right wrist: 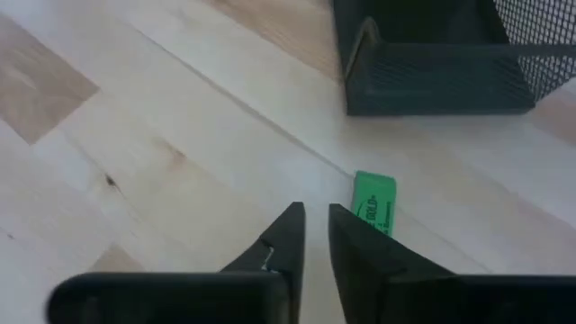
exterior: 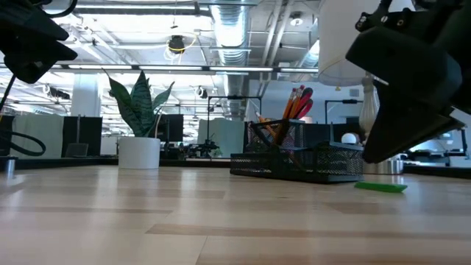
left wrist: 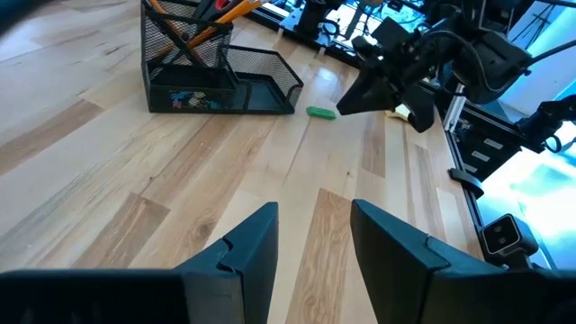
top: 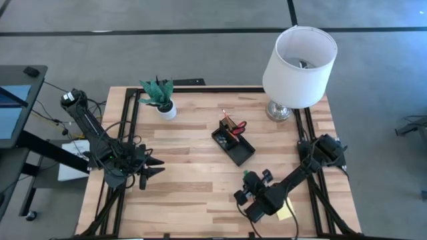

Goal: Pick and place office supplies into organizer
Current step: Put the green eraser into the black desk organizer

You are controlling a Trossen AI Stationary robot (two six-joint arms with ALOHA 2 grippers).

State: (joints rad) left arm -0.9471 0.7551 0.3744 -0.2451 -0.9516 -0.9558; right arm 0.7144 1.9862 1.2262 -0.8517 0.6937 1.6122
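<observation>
Right gripper (right wrist: pixel 315 229) fingers stand nearly together, a narrow slit between them, holding nothing. Its tips hover just beside the green eraser (right wrist: pixel 373 203), which lies flat on the wooden table (top: pixel 187 167), near the black mesh organizer (top: pixel 234 143) and outside it. From the fingers back, the right arm slopes up toward its base at the table's right edge. Scissors (top: pixel 239 127) and pencils (exterior: pixel 289 104) stand upright in the organizer's tall compartment. A yellow sticky-note pad (top: pixel 285 213) lies beside the right arm. Left gripper (top: pixel 152 168) waits at the table's left side, fingers partly spread, empty.
</observation>
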